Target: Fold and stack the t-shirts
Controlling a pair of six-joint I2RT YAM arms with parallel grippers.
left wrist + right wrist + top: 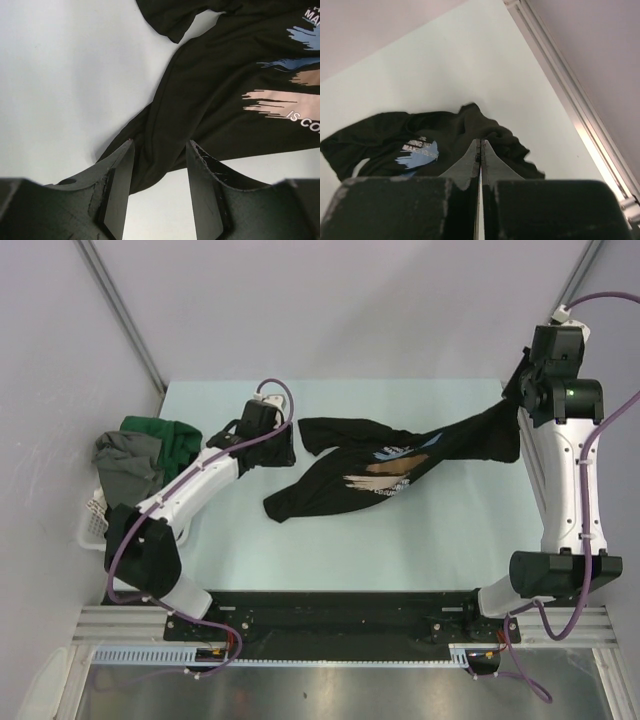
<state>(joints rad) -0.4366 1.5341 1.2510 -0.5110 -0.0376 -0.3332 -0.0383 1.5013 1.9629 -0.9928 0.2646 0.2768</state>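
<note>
Pale green table (pixel 400 550), grey walls behind. At centre: black printed t-shirt (pixel 340 485), crumpled, right end pinched in closed right gripper (pixel 480 142). At left edge: dark green t-shirt (pixel 175 435) and grey t-shirt (pixel 125 465) heaped on white basket (pixel 92 520). Left gripper (pixel 160 135) half open over black shirt's left edge, gripping nothing.

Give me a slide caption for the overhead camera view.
Right gripper holds one end of the black printed t-shirt; left gripper hovers open at its other end on the table.
</note>
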